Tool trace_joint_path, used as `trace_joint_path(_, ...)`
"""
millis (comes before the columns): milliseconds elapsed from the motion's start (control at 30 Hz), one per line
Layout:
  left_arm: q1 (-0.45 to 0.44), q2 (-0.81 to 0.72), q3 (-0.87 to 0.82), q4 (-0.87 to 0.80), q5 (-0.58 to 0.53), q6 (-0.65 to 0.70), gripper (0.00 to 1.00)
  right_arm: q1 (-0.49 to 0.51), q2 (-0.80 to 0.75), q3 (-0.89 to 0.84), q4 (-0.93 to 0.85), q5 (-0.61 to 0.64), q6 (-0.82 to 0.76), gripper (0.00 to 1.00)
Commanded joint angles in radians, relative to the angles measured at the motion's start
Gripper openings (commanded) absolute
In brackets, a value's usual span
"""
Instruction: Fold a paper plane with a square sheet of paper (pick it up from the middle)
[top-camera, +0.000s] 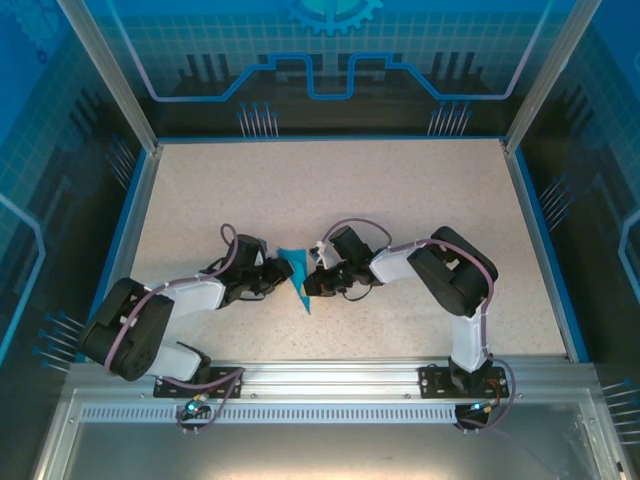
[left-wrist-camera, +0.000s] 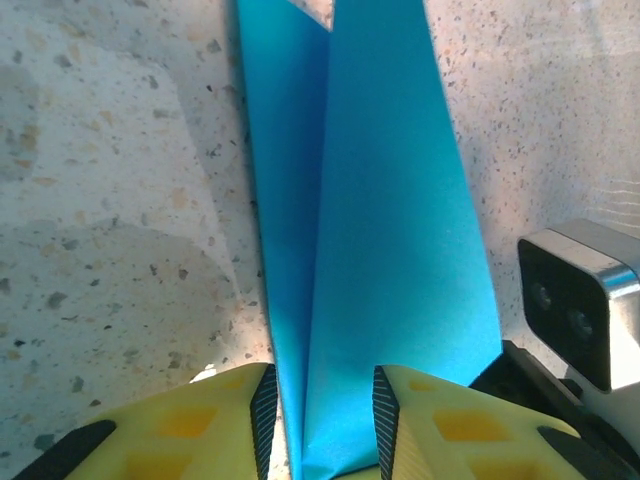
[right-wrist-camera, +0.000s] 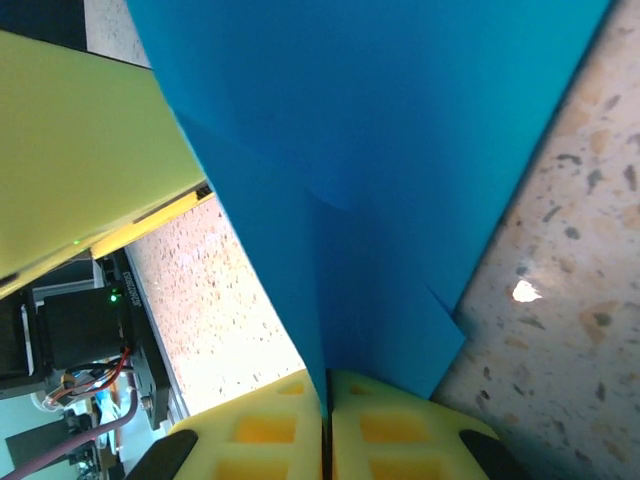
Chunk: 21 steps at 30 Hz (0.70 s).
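On the tabletop (top-camera: 400, 200): paper plane (top-camera: 298, 275) between both arms.
Right fingers (right-wrist-camera: 390, 430): pinched shut on a flap, likely anchoring it.
Left fingers (left-wrist-camera: 230, 420): straddling the crease; grip unclear.

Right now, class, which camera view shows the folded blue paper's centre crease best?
Left wrist: the folded blue paper spreads both flaps, meeting along the crease. Top external shows its pointed outline, tiny; right wrist, a cropped close-up.

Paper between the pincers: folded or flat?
Folded. The paper shows two panels meeting along a sharp crease in the left wrist view, and tapers to a point in the top view.
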<state>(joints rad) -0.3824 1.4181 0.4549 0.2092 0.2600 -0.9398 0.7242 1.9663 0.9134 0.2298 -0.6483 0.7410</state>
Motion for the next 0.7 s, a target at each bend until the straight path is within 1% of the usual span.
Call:
trace_joint_path(0, -0.007, 0.026, 0.040, 0.016, 0.026, 0.029, 0.35, -0.015, 0.044, -0.007, -0.048, 0.006, 0.001, 0.09)
trace_joint_path(200, -0.006, 0.060, 0.067, 0.016, 0.018, 0.035, 0.32, -0.023, 0.053, 0.000, -0.080, -0.004, -0.021, 0.09)
trace_joint_path(433, -0.007, 0.085, 0.079, -0.021, -0.033, 0.023, 0.26, -0.023, 0.063, 0.005, -0.106, -0.001, -0.029, 0.08)
trace_joint_path(667, -0.007, 0.088, 0.091, -0.077, -0.077, 0.034, 0.25, -0.023, 0.072, 0.012, -0.118, -0.006, -0.032, 0.08)
